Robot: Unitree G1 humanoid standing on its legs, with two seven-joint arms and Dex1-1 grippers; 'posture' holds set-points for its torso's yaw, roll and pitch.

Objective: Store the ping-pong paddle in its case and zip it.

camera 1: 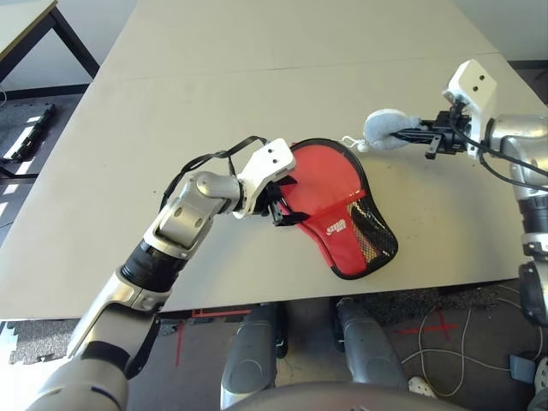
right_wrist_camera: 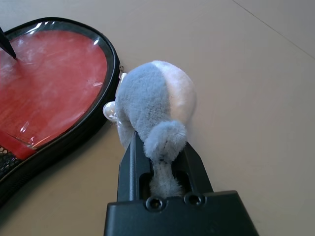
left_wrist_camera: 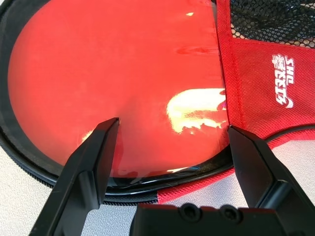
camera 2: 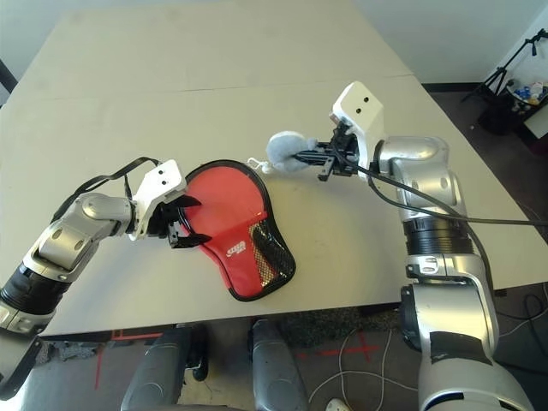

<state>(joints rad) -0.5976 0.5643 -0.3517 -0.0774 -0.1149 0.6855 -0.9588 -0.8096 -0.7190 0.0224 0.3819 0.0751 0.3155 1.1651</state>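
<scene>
A broad beige table [camera 1: 257, 51] is seen filling most of the head view, matte and smooth, with a faint seam running across its upper part; wide bare surface is left above and to either side of the objects, and the near edge runs just below the case. The case [camera 1: 355, 231], red fabric edged in black zipper tape, is laid flat at centre frame, its narrow end with the black mesh pocket and white logo turned toward the lower right, close to the near table edge. The ping-pong paddle [left_wrist_camera: 113, 83] is noted lying in the round part of the case, its red rubber face seen through a glossy clear window and ringed by the black rim; its handle cannot be made out. The left gripper [camera 1: 276, 204] is held at the left edge of the case, its fingers [left_wrist_camera: 93, 162] spread wide over the paddle's rim, nothing gripped. The right gripper [camera 2: 310, 158] is seen at upper right, raised clear of the table, clamped narrowly on a soft, fuzzy whitish-grey pouch [right_wrist_camera: 152, 98], rounded, with a small white cord end beside it.
</scene>
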